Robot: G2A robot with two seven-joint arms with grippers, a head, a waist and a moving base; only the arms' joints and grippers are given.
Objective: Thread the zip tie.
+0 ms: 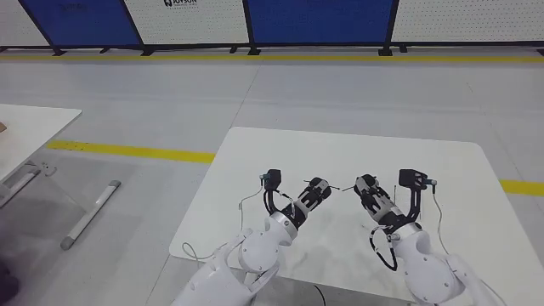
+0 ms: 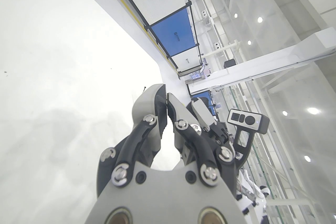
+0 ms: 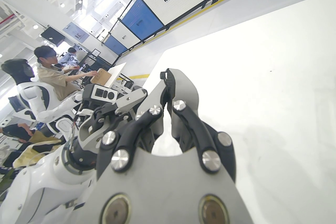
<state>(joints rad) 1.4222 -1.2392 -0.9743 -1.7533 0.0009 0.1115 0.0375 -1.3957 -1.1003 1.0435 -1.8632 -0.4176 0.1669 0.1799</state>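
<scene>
A thin black zip tie [image 1: 343,189] end sticks out from each of my two grippers toward the other, with a small gap between the tips, above the white table [image 1: 340,149]. My left gripper [image 1: 320,190] [image 2: 166,100] is shut, and a short black tip of the tie [image 2: 144,88] pokes out beside one finger. My right gripper [image 1: 365,184] [image 3: 166,79] is shut too, with a small black end of the tie [image 3: 162,75] sticking out at its fingertips. The two grippers face each other tip to tip, close together and lifted off the tabletop. Each wrist view shows the other arm's gripper just behind its own fingers.
The table's near edge [image 1: 195,255] lies below the arms and its far edge [image 1: 357,133] beyond them. A second white table [image 1: 34,127] stands at the left across a floor gap. Blue and white panels [image 1: 323,4] line the back.
</scene>
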